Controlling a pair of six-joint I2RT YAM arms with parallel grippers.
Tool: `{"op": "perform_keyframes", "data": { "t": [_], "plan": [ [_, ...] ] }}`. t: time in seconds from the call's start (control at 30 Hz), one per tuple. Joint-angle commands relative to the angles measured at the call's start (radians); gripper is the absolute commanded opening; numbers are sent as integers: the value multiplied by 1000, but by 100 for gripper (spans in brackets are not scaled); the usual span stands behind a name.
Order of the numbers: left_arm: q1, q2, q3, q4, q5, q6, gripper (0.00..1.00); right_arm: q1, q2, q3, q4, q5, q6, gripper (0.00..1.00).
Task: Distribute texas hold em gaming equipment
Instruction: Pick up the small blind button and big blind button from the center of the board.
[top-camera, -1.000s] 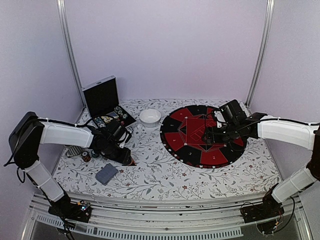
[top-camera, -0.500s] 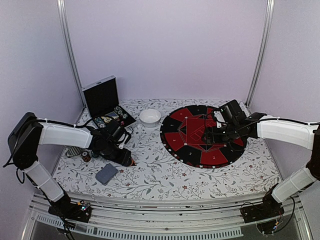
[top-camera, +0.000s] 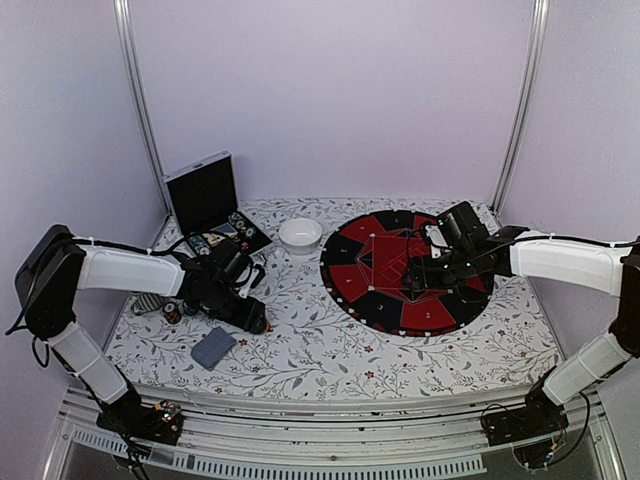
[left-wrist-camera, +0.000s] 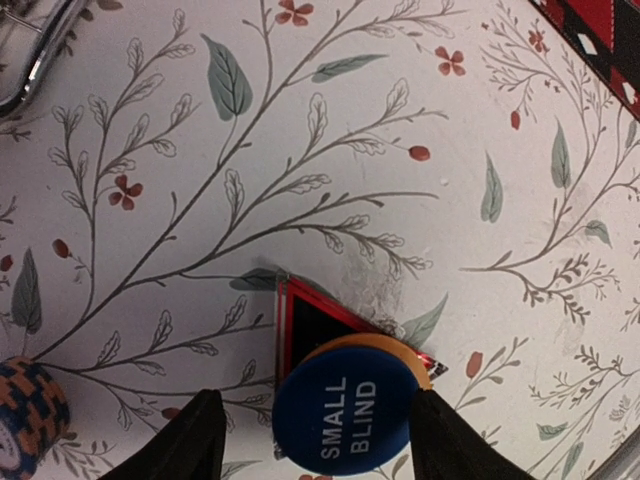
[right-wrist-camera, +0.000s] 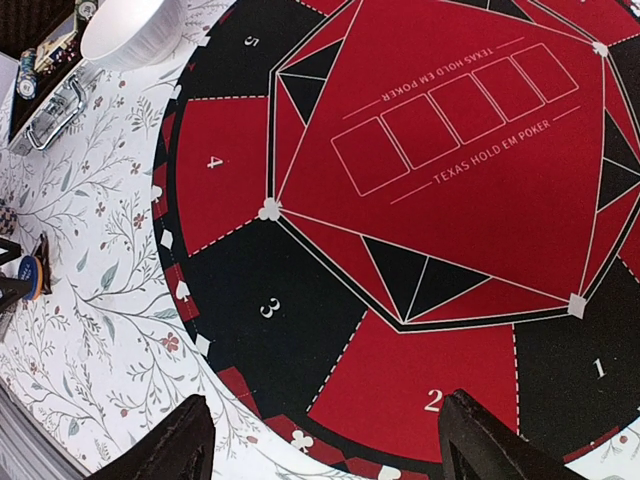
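Note:
A blue marker disc (left-wrist-camera: 345, 408) printed SMALL BLIND lies on an orange marker disc (left-wrist-camera: 388, 347). Both rest on a black and red triangular piece (left-wrist-camera: 308, 318) on the floral cloth. My left gripper (left-wrist-camera: 315, 402) stands open around the discs, its right finger (left-wrist-camera: 452, 442) against the blue rim and its left finger (left-wrist-camera: 185, 445) apart from it. In the top view the left gripper (top-camera: 253, 320) is left of the round poker mat (top-camera: 352, 282). My right gripper (right-wrist-camera: 325, 402) hangs open over the mat (right-wrist-camera: 440, 150) near sections 2 and 3, with nothing between its fingers.
A grey-blue card deck (top-camera: 212, 347) lies near the front left. Chip stacks (top-camera: 172, 313) stand left of the left gripper, one showing in the left wrist view (left-wrist-camera: 28, 412). The open black case (top-camera: 205, 205) and white bowl (top-camera: 300, 235) sit at the back.
My left gripper's jaws have spread wider around the marker discs, which stay on the cloth. The right arm has barely moved.

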Motion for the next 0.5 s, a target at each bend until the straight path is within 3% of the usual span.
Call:
{"op": "perform_keyframes", "data": {
  "t": [0.0,0.13,0.47],
  "plan": [
    [7,-17,-4,10,38,20,67,5,20,29,8,-12,1,79],
    [7,-13,-12,30,58,30,69,6,21,29,9,-14,1,79],
    [9,28,-16,-3,30,35,59,5,17,28,7,-15,1,79]
  ]
}}
